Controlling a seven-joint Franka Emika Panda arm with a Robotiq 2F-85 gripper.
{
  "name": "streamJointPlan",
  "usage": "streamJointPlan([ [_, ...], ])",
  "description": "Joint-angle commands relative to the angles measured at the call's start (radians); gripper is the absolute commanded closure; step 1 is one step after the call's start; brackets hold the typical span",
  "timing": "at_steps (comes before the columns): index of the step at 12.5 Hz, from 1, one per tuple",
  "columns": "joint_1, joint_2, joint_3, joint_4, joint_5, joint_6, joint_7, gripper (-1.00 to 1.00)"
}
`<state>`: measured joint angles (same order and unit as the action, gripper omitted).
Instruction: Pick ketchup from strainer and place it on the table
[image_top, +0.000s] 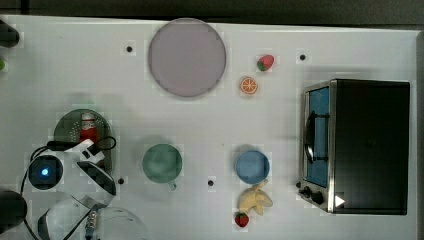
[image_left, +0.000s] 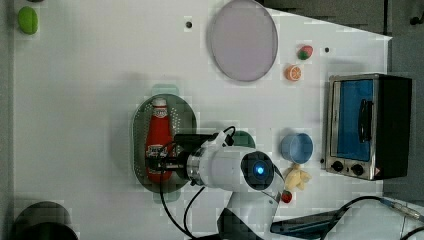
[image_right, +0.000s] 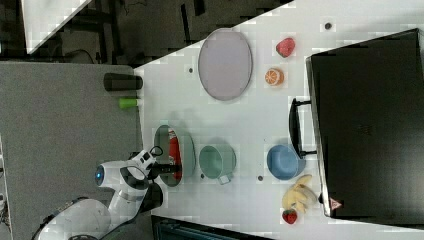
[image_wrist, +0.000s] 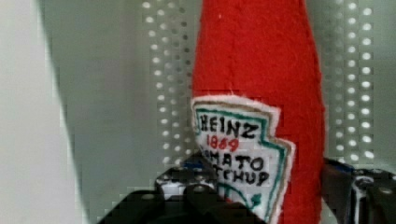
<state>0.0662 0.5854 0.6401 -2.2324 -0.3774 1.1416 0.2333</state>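
Straddling the ketchup (image_wrist: 261, 93), which lies inside the strainer (image_left: 141, 125), the gripper (image_wrist: 266, 186) has fingers either side of the label, clamped. Advice: squeeze firmly, lift clear of the rim.

the arm reaches low, its hand (image_wrist: 261, 186) with one finger (image_wrist: 187, 186) at each side.
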Motion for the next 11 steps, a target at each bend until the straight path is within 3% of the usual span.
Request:
streamJointPlan([
  [1,0.031,-0.071,0.017,0.016,0.015,-0.011,0.046,-0.22],
  [4,0.001,-0.196,0.061,-0.002,0.074,-0.098,0.046,-0.22],
  [9,-0.057,-0.401,0.104,0.061,0.367,-0.389,-0.056,-0.22],
  [11,-0.084,-0.456,0.088,0.108,0.421,-0.496,-0.179,-0.22],
])
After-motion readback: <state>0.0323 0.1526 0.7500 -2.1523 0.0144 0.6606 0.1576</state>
